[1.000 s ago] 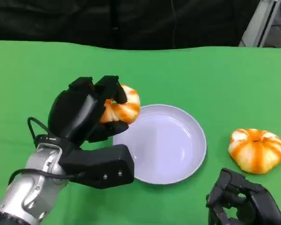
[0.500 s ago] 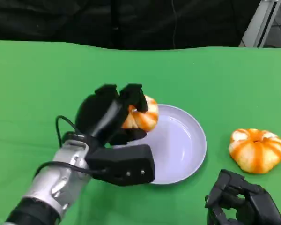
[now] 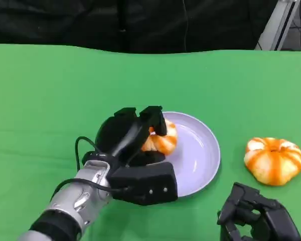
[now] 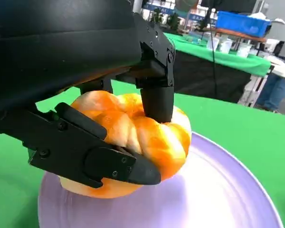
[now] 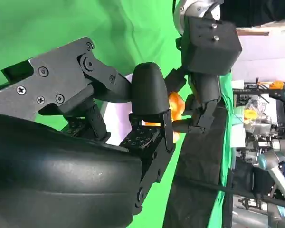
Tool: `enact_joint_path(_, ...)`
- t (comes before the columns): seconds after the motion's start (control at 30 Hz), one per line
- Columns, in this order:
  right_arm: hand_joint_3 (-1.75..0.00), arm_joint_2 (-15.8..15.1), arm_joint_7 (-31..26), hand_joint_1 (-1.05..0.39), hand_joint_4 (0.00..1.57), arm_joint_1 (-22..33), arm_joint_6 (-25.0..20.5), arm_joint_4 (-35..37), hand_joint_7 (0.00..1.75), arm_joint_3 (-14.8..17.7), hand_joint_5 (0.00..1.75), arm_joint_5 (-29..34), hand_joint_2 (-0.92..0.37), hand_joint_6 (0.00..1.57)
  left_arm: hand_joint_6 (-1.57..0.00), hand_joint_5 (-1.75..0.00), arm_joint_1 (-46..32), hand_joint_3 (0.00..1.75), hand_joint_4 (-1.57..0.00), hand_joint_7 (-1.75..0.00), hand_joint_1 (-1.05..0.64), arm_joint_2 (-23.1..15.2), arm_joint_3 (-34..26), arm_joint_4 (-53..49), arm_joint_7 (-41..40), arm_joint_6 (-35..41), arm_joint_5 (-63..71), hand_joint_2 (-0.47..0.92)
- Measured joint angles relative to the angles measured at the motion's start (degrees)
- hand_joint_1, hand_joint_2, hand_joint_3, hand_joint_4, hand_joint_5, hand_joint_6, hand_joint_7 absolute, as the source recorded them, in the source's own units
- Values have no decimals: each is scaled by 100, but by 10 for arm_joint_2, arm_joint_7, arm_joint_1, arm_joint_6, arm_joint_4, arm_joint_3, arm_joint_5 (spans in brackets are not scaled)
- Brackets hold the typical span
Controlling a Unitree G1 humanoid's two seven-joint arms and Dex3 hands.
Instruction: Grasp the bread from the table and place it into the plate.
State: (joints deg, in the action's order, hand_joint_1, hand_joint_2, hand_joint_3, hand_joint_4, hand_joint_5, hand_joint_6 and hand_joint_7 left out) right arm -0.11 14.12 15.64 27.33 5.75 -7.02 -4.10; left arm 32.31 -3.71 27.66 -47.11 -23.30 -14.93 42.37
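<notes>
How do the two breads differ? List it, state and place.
The bread in the left robot hand is gripped over the plate: held bread. The second bread lies free on the green table, right of the plate, untouched. The held bread is partly hidden by fingers; the second bread shows whole. Both are orange-and-white, ridged and round.

Finding no readable text, labels, brands, numbers or signs anywhere; seeing distant background banners only as blur, too small for making out any characters.

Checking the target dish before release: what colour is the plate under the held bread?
Pale lavender, plain, no pattern. The plate shows best in the head view.
</notes>
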Motion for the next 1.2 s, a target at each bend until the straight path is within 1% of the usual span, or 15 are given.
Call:
enact_joint_path(0.1, -99, 0, 0, -14, 78, 1, 0, -3, 153, -1, 175, 0, -67, 74, -60, -175, 1, 25, -63, -167, -5, 8, 0, -26, -5, -6, -2, 91)
enact_joint_path(0.13, -100, 0, 0, -13, 78, 1, 0, -3, 153, -1, 175, 0, -68, 74, -74, -141, 2, 23, -64, -109, -10, 9, 0, -32, -7, -9, -2, 91)
enact_joint_path(0.17, -100, 0, 0, -13, 78, 1, -1, -3, 152, -1, 175, -1, -68, 74, -88, -127, 2, 23, -66, -72, -11, 10, 0, -36, -8, -10, -3, 92)
enact_joint_path(0.2, -100, 0, 0, -13, 78, 1, -1, -3, 152, -1, 175, -2, -68, 74, -77, -84, 2, 40, -50, -39, -37, 11, 0, -38, -8, -11, -6, 92)
enact_joint_path(0.23, -100, 0, 1, -13, 78, 1, -1, -3, 152, -1, 175, -2, -68, 74, -61, -42, 2, 57, -32, -16, -62, 11, 0, -38, -3, -13, -10, 92)
enact_joint_path(0.27, -100, 0, 1, -14, 78, 2, -1, -4, 152, -1, 175, -2, -67, 74, -55, -28, 3, 63, -27, -8, -70, 9, 0, -38, 9, -20, -16, 92)
enact_joint_path(0.3, -100, 0, 0, -14, 78, 2, -3, -5, 152, -2, 175, -2, -67, 75, -52, -18, 3, 67, -23, -3, -76, 5, 0, -38, 25, -31, -22, 92)
enact_joint_path(0.43, -101, 0, 0, -14, 78, 5, -7, -9, 152, -2, 175, -2, -67, 75, -50, -12, 3, 70, -21, 0, -79, -5, 1, -38, 54, -48, -31, 92)
enact_joint_path(0.93, -102, 0, -1, -14, 78, 5, -8, -15, 152, -3, 175, -2, -67, 75, -49, -8, 3, 70, -23, 0, -80, -6, 1, -38, 55, -50, -35, 92)
enact_joint_path(0.97, -102, 0, -1, -14, 78, 5, -8, -15, 152, -3, 175, -2, -66, 75, -25, -3, 3, 82, -9, 0, -94, -6, 1, -38, 55, -50, -35, 92)
enact_joint_path(1.0, -102, 0, -1, -13, 78, 5, -8, -15, 152, -3, 175, -2, -66, 75, -16, -2, 3, 87, -5, 0, -100, -8, 2, -36, 58, -50, -35, 92)
enact_joint_path(1.07, -102, 0, -2, -13, 78, 5, -8, -15, 152, -3, 175, -1, -67, 74, -11, 0, 1, 90, -1, -1, -104, -19, 7, -23, 72, -53, -34, 92)
enact_joint_path(1.2, -102, 0, -2, -13, 78, 5, -8, -15, 153, -3, 175, -2, -67, 74, -10, 0, -2, 89, 0, -2, -105, -42, 0, 34, 82, -57, -36, 92)
